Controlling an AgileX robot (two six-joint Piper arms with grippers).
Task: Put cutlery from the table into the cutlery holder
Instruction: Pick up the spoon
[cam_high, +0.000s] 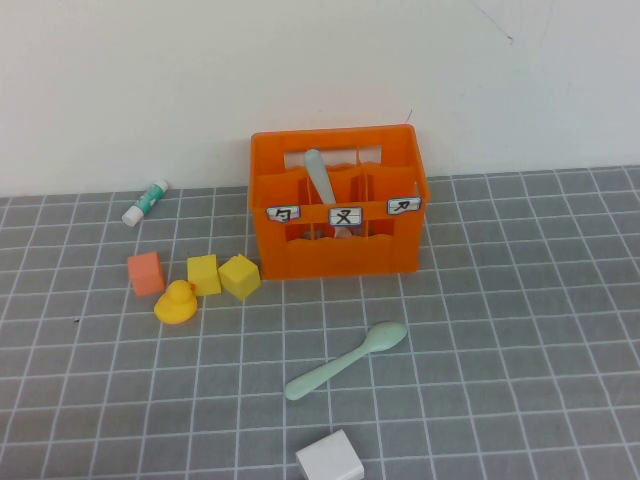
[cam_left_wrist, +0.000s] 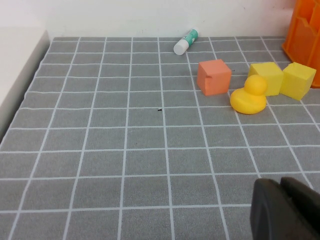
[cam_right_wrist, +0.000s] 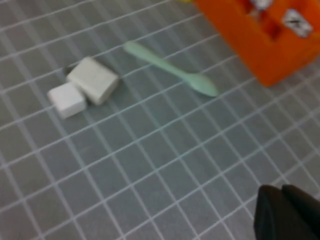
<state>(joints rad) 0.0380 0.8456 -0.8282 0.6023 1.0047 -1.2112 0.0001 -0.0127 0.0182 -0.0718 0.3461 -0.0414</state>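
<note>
One piece in the crate, spoon waiting on the counter

High view: the orange cutlery holder sits upper middle of the frame with a pale green fork leaning out of its middle compartment, handle up, so that one looks done. The matching spoon lies flat and diagonal on the counter lower middle, well clear of the crate, with a white block just below it; neither arm shows here. Left wrist view: the left gripper sits in the lower right corner with its fingers closed on nothing, probably parked. Right wrist view: the right gripper is lower right too, fingers closed and empty, spoon upper middle, so my guess is it goes for the spoon next.
</note>
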